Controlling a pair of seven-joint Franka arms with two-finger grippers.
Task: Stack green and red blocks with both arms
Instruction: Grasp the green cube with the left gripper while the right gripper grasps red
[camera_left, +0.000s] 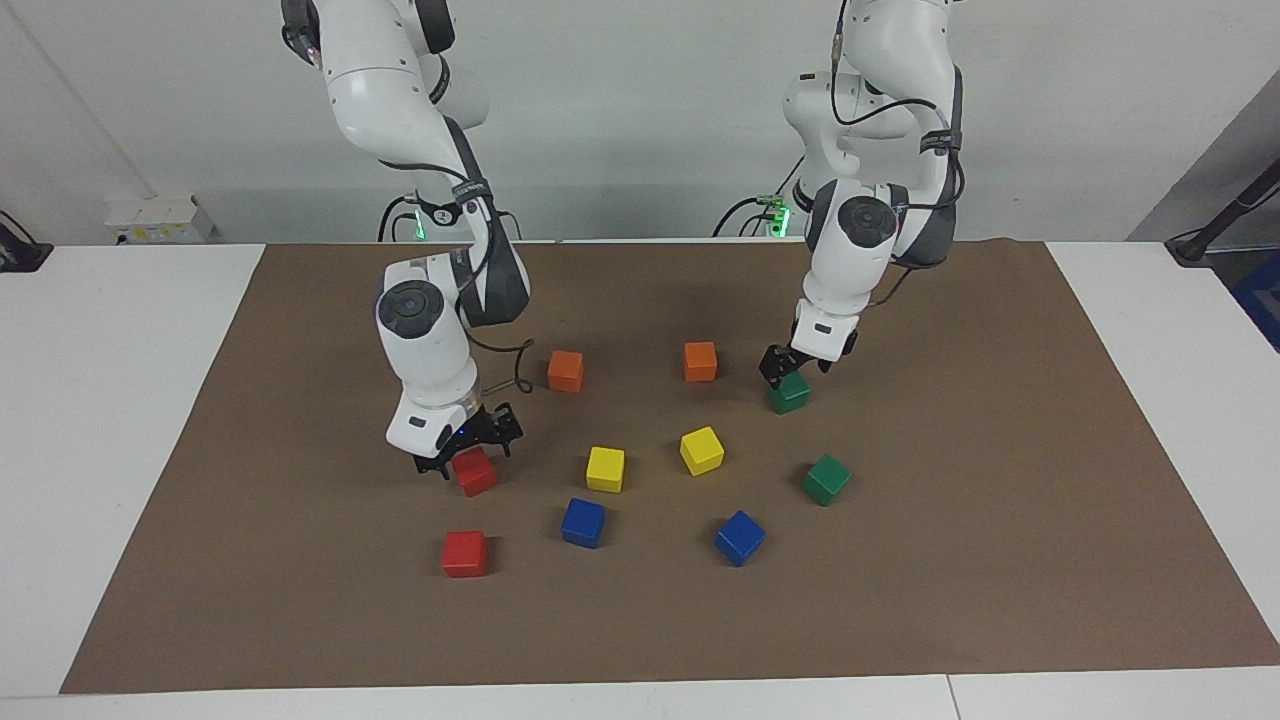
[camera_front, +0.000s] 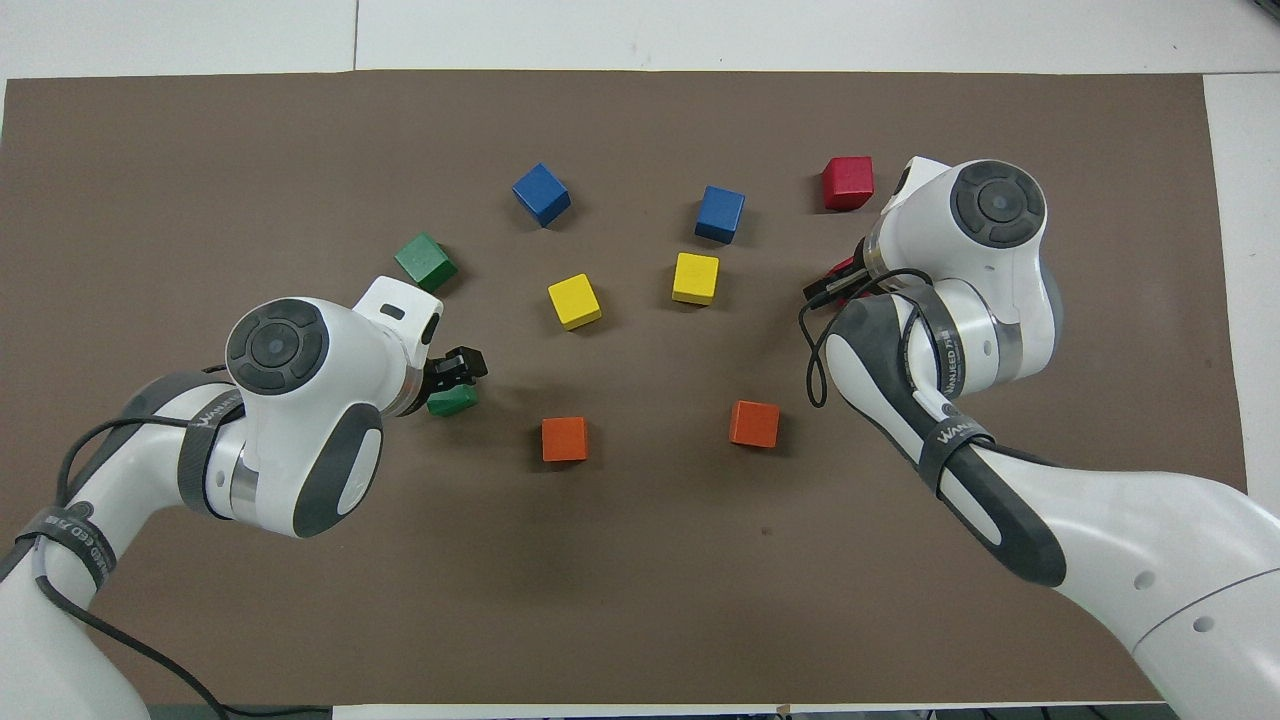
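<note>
Item: brown mat (camera_left: 1000, 600). Left gripper (camera_left: 785, 372) hovers over a green block (camera_left: 790, 394), right gripper (camera_left: 470, 455) over a red block (camera_left: 477, 472), jaws open; we judge both are about to grasp to stack. Their partners (second green block (camera_left: 827, 479), second red block (camera_left: 465, 553)) lie farther from the robots. From overhead the right wrist hides its block; its jaws are not closed.

Brown mat (camera_left: 1000, 560): matt, paper- or felt-like, flat, w/ a few faint creases; white table (camera_left: 110, 450) around it smooth, slight sheen; red blocks (camera_left: 465, 553), green blocks (camera_left: 827, 479), yellow cubes (camera_left: 605, 469), blue cubes (camera_left: 583, 522), orange cubes (camera_left: 565, 371): matt painted look, smooth faces; arm shells (camera_front: 1150, 550) glossy white plastic w/ dark grey matt joint sections; cables (camera_front: 815, 350) black, rubbery.
</note>
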